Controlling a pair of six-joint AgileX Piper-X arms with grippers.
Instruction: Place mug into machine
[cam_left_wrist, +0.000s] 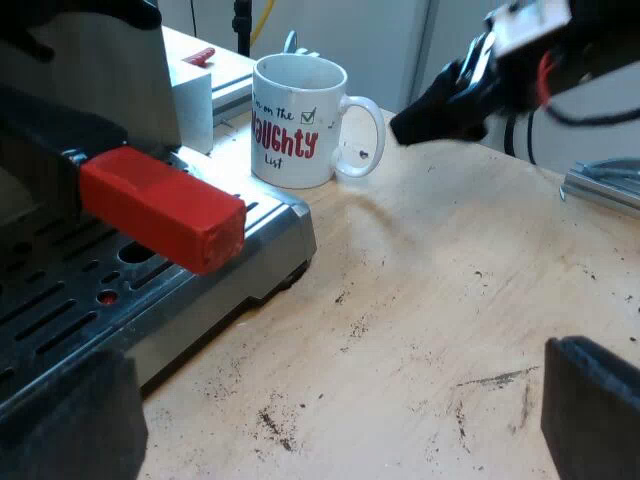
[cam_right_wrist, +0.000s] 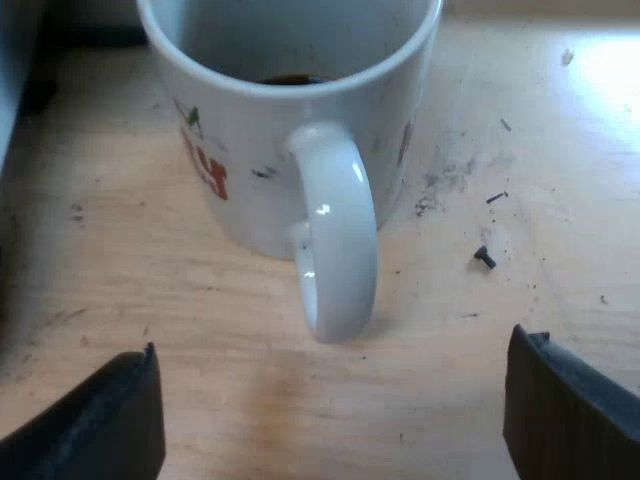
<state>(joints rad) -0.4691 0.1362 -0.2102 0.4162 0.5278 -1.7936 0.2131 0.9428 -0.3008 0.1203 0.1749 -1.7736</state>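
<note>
Lining up on the mug (cam_right_wrist: 250, 160), my right claw (cam_right_wrist: 330, 385) hangs wide open, the handle (cam_right_wrist: 335, 235) pointing between its fingers and touching neither, a stance, I judge, for gripping that handle. The mug stands upright on the worktop (cam_left_wrist: 450, 300), just beside the machine (cam_left_wrist: 150, 300) and not yet on its drip tray. It is glossy white with red lettering and something dark at its bottom. My left claw (cam_left_wrist: 330, 410) hovers wide open near the holder's red end (cam_left_wrist: 165, 205).
</note>
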